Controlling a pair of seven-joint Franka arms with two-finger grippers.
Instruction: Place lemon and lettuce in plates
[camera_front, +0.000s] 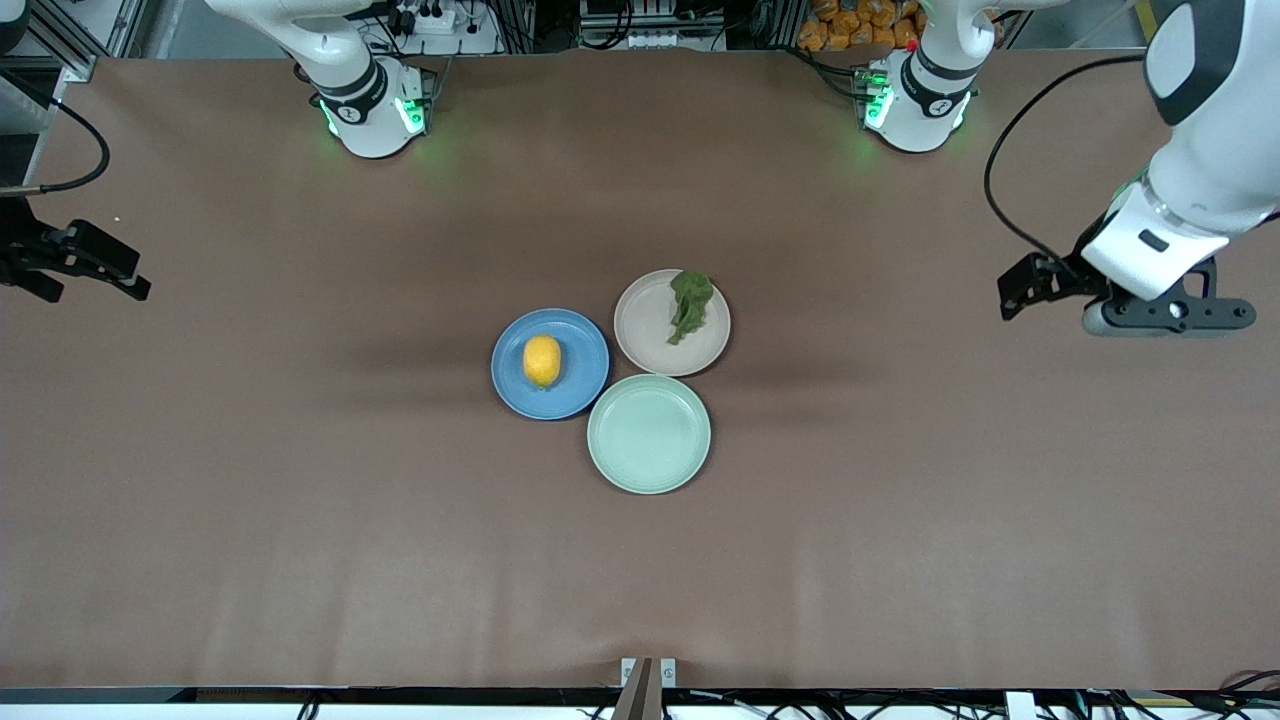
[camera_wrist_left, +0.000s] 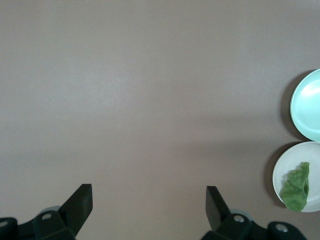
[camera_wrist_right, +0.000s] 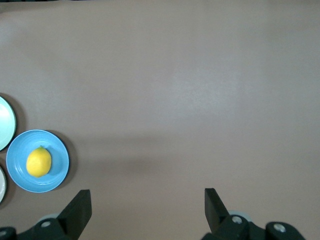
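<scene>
Nearest the front camera, at the middle of the brown table, sits the pale mint-green plate, with nothing on it. Its rim touches or nearly touches the two plates just farther from the camera. Of those, the blue plate lies toward the right arm's end of the table and carries the lemon, which rests close to the plate's middle. The right wrist view shows the same yellow fruit lying on the blue plate's floor.

Beside the blue plate, toward the left arm's end and slightly farther from the camera, is the beige-pink plate. The lettuce, a dark green ruffled leaf, lies on it, off-centre toward the rim nearer the left arm's end, with one tip close to the rim farthest from the camera.

Both arms wait well apart from the plates. The left gripper hangs over bare table at the left arm's end, its fingers spread wide and grasping nothing. The right gripper hangs over bare table at the right arm's end, fingers likewise parted wide with nothing between them.
</scene>
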